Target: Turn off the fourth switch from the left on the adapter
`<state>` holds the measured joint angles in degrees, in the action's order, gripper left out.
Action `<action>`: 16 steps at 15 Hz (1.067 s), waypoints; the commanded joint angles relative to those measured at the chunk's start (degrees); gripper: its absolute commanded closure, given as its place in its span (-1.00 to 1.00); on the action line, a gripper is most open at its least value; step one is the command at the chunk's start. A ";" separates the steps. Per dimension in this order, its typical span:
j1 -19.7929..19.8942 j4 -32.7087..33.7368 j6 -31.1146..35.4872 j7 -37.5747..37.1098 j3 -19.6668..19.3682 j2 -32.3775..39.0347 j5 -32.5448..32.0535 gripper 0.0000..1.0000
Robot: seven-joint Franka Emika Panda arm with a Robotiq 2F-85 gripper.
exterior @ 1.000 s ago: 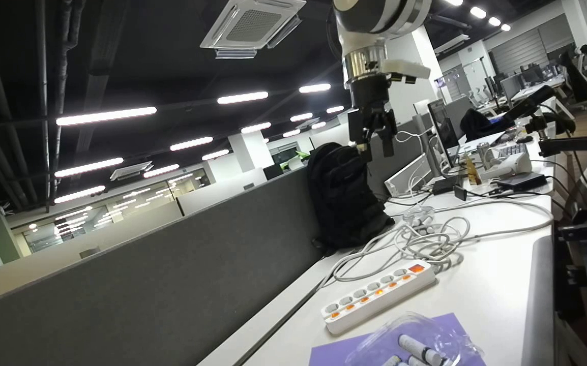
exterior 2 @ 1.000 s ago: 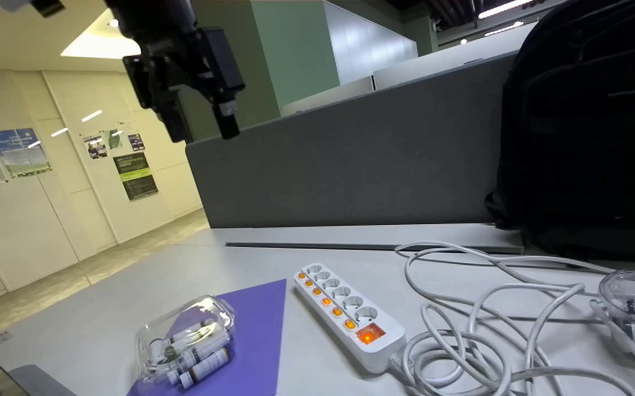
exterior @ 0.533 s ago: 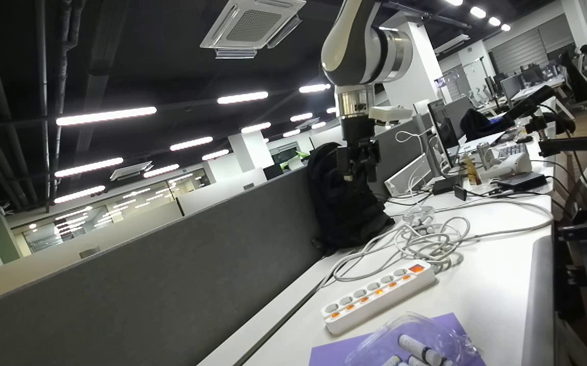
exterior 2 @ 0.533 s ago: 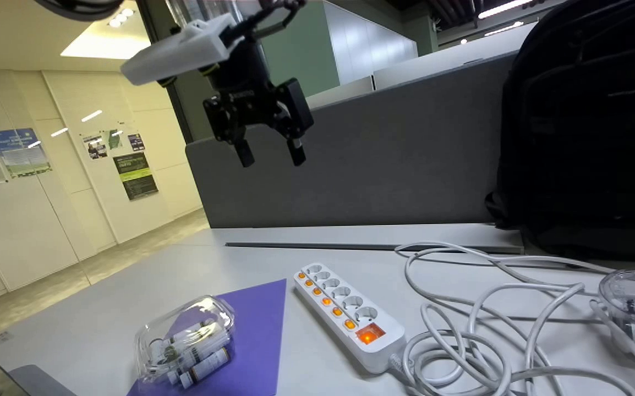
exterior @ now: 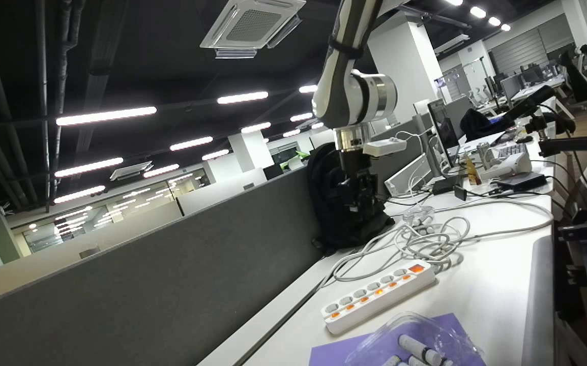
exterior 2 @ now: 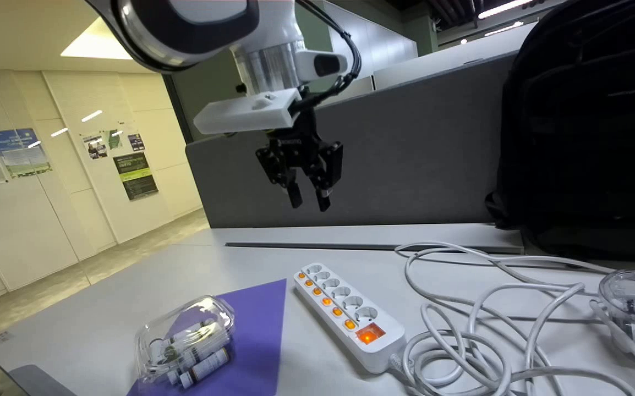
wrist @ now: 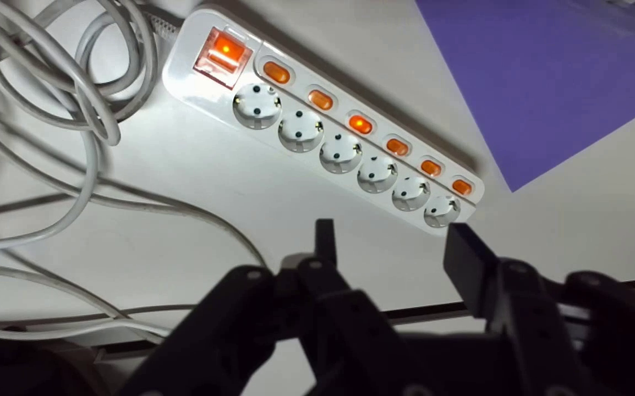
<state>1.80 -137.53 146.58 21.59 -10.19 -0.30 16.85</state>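
The adapter, a white power strip, lies on the white table in both exterior views (exterior: pixel 381 301) (exterior 2: pixel 345 304) and in the wrist view (wrist: pixel 328 122). It has a row of round sockets, a row of orange switches and a larger red switch at its cord end. One small switch glows brighter: it is fourth from the far end in an exterior view (exterior 2: pixel 326 301) and third from the red switch in the wrist view (wrist: pixel 360 124). My gripper (exterior 2: pixel 309 203) is open and empty, above the table and apart from the adapter. It also shows in the wrist view (wrist: pixel 392 223).
A lavender sheet (exterior 2: pixel 259 324) lies beside the adapter, with a clear plastic box (exterior 2: pixel 185 346) of small bottles on it. Tangled white cables (exterior 2: pixel 477 352) lie at the cord end. A black backpack (exterior 2: pixel 587 137) stands against the grey partition (exterior 2: pixel 361 170).
The arm has come down in both exterior views, bringing my gripper closer to the table and nearer above the adapter. Its fingers show closer together. The adapter has not moved.
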 commanded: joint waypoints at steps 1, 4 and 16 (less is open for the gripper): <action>1.99 4.43 -0.06 -0.37 1.85 6.03 -0.27 0.50; 2.87 5.78 -0.29 -1.66 3.13 9.12 -2.73 0.91; 4.53 4.74 0.19 -2.12 5.61 11.77 -9.51 0.98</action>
<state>5.01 -132.82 146.87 19.93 -5.89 11.56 7.91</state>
